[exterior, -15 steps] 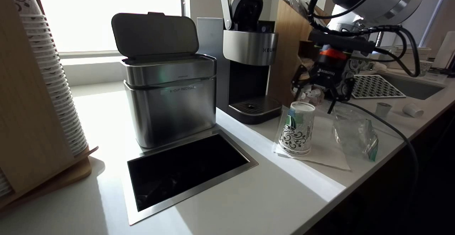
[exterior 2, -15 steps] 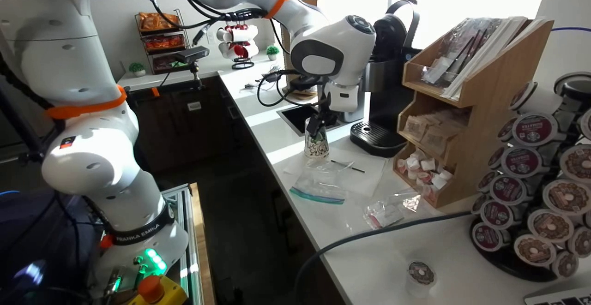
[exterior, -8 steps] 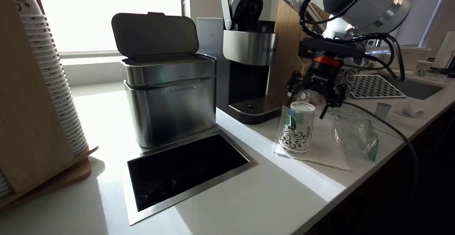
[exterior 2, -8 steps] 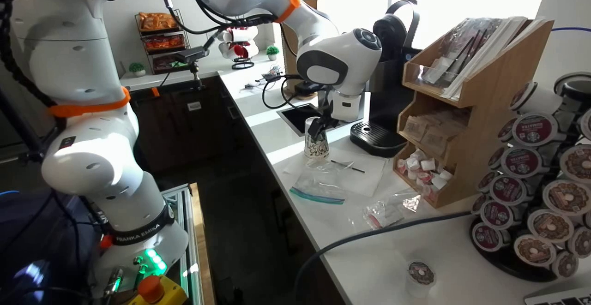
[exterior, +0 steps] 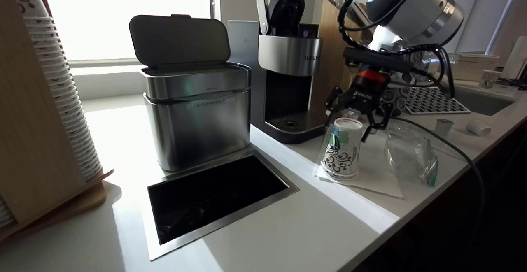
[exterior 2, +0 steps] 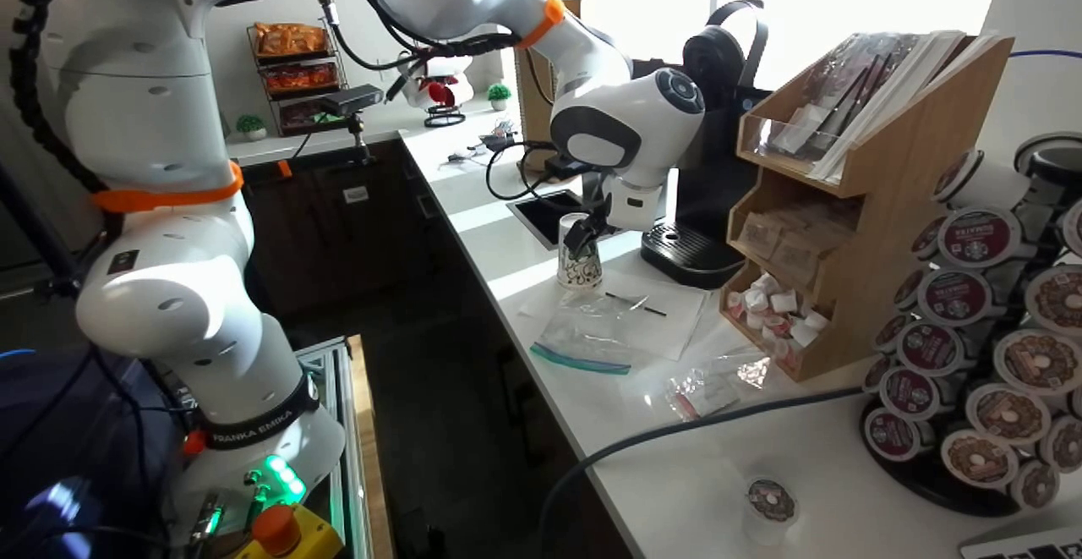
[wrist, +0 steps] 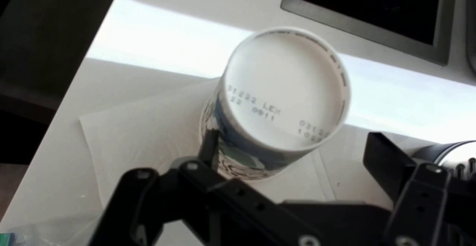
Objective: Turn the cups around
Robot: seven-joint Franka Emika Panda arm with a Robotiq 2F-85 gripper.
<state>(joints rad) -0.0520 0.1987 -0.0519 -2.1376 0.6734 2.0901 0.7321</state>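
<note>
The white paper cup [exterior: 341, 152] with green and black print stands upside down on a white paper sheet [exterior: 381, 185]. It also shows in an exterior view [exterior 2: 580, 271] and, base up, in the wrist view [wrist: 286, 89]. A faint see-through edge shows along its left side in an exterior view; I cannot tell whether it is the clear cup, which I do not see clearly elsewhere. My gripper [exterior: 347, 129] is open and empty at the cup's upper part. In the wrist view [wrist: 292, 140] the left finger [wrist: 210, 147] overlaps the cup's side, the right finger [wrist: 385, 164] stands apart.
A coffee maker [exterior: 290, 58] stands behind the cup. A steel bin [exterior: 197, 119] with its lid up stands beside a black counter opening [exterior: 218, 198]. A clear zip bag [exterior 2: 583, 348], a grey cable [exterior 2: 693, 426] and a wooden organizer [exterior 2: 904, 204] are on the other side.
My open gripper has moved left and down toward the cup in an exterior view. The cup and the sheet under it appear to have shifted slightly left there.
</note>
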